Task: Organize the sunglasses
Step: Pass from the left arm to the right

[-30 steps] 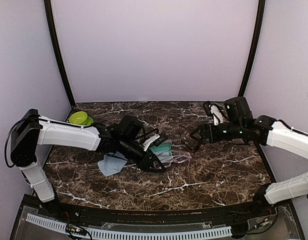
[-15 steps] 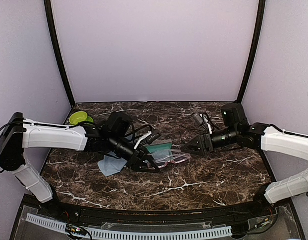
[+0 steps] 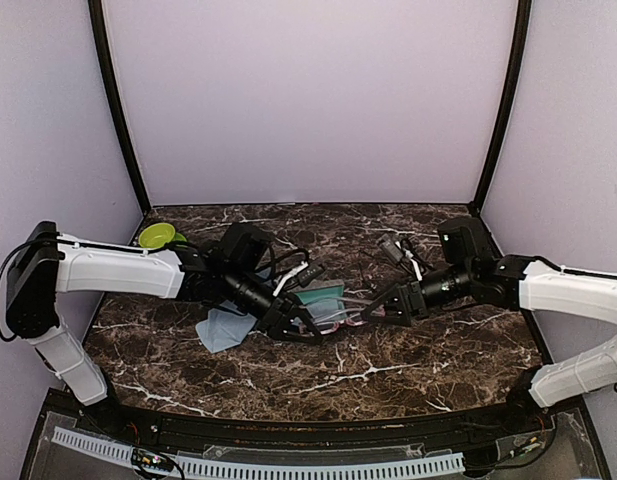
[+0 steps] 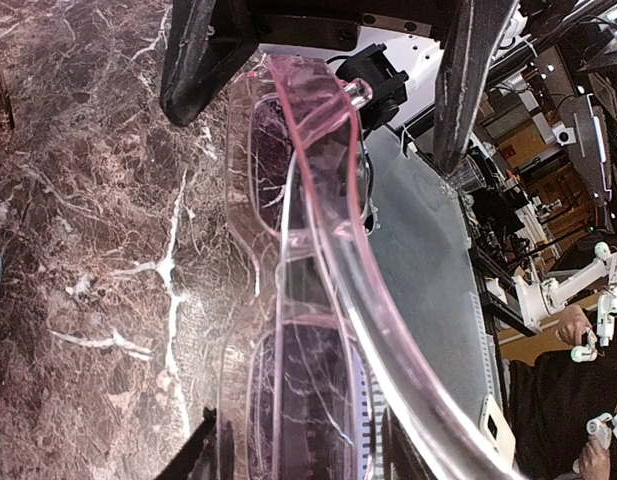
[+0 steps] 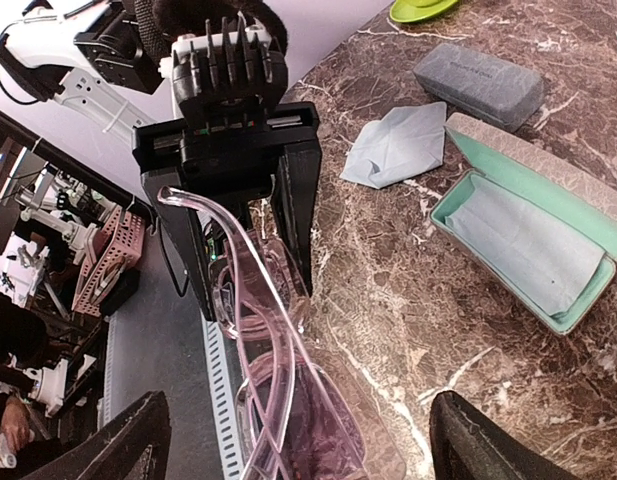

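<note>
The right claw (image 3: 374, 312) has closed in on the pink sunglasses (image 3: 340, 318).

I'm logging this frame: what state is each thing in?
left pincer: shut on the pink sunglasses
right pincer: open, astride the glasses
teal-lined case: open, flat cloth inside
grey case: closed
blue cloth: rumpled, on the table

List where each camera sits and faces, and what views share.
Top external: above and behind, looking down on the table; left arm and right arm show.
Left wrist: on the left arm, looking past left fingers at the pink sunglasses.
Right wrist: opposite, past right fingers toward the left gripper.
Shared: all show the sunglasses.
</note>
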Robot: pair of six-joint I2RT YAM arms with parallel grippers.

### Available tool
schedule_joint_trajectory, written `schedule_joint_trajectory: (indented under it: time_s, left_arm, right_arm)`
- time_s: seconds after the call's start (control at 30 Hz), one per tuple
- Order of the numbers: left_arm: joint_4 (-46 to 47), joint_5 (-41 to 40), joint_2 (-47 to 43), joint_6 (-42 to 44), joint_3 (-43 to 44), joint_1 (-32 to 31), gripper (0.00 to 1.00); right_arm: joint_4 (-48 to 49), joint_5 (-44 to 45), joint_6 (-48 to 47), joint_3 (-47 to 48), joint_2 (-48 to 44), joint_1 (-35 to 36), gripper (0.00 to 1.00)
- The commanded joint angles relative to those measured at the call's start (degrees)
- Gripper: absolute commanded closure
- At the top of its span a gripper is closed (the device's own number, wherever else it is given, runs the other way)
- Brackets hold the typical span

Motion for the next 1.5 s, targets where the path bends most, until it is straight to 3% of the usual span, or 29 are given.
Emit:
schedule_joint_trajectory:
  time_s: [0.0, 0.6, 1.0, 1.47]
  left_arm:
    - [0.76, 1.74, 0.09, -0.41, 1.85, 0.34, 0.93]
    - [1.83, 3.54, -0.19, -1.8, 1.5, 0.34, 0.94]
    - [1.99, 4.22, -0.08, -2.21, 1.62, 0.34, 0.95]
    - [3.46, 5.41, 0.24, -3.09, 1.12, 0.34, 0.95]
  right_arm:
    - [2.74, -0.95, -0.92, -0.35, 0.99, 0.85, 0.12]
    - [1.99, 0.02, -2.5, -0.52, 1.68, 1.96, 0.35]
    - [1.62, -0.16, -3.39, -0.79, 1.67, 2.09, 0.33]
    - [3.5, -2.15, -3.36, -1.68, 1.09, 2.09, 0.38]
